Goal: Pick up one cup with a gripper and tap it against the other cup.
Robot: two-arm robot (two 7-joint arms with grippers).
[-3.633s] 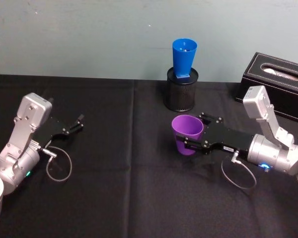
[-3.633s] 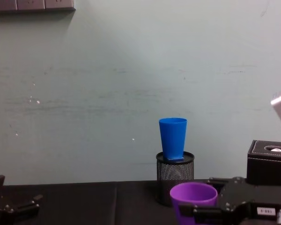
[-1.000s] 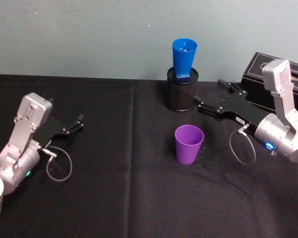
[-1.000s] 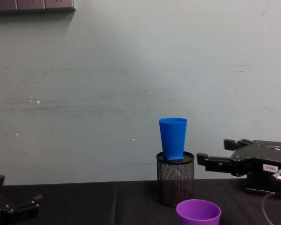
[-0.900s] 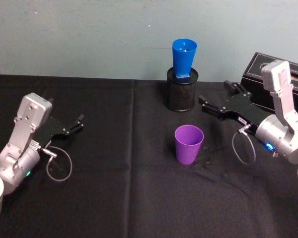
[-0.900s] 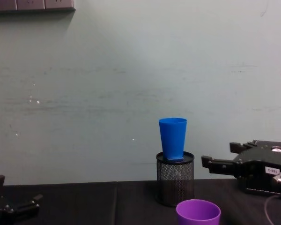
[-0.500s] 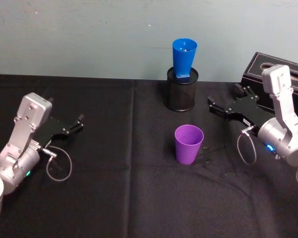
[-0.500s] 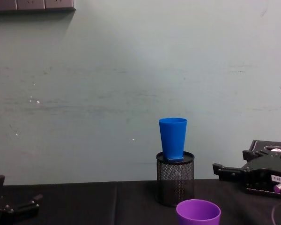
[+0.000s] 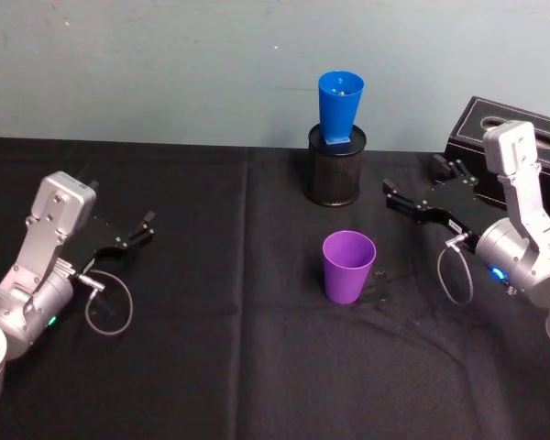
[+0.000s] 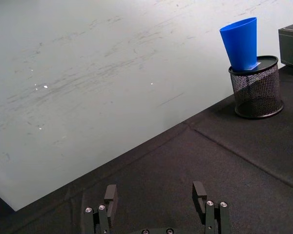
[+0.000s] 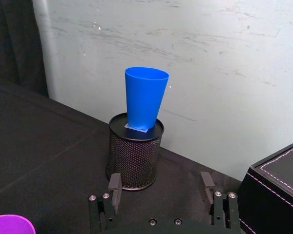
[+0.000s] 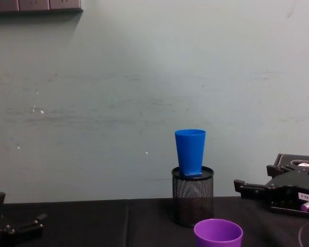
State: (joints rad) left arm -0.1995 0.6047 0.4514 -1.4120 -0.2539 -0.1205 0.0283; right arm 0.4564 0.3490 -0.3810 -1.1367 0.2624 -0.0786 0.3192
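The purple cup [image 9: 348, 266] stands upright on the black table, free of both grippers; its rim shows low in the chest view [image 12: 218, 234] and at a corner of the right wrist view [image 11: 9, 224]. The blue cup [image 9: 340, 108] stands upright on a black mesh pen holder [image 9: 334, 179] behind it. My right gripper [image 9: 412, 181] hovers open and empty, to the right of the holder and behind-right of the purple cup. In the right wrist view its fingers [image 11: 115, 184] point toward the blue cup [image 11: 145, 97]. My left gripper [image 9: 147, 226] rests open at the far left.
A black tissue box [image 9: 513, 147] stands at the back right, just behind the right arm. The pale wall runs close behind the holder. Grey cable loops hang beside each wrist. Black cloth covers the table [image 9: 238, 367].
The right gripper, earlier shut on the purple cup, has let it go. It has drawn back to the right from near the pen holder. The left arm has not moved.
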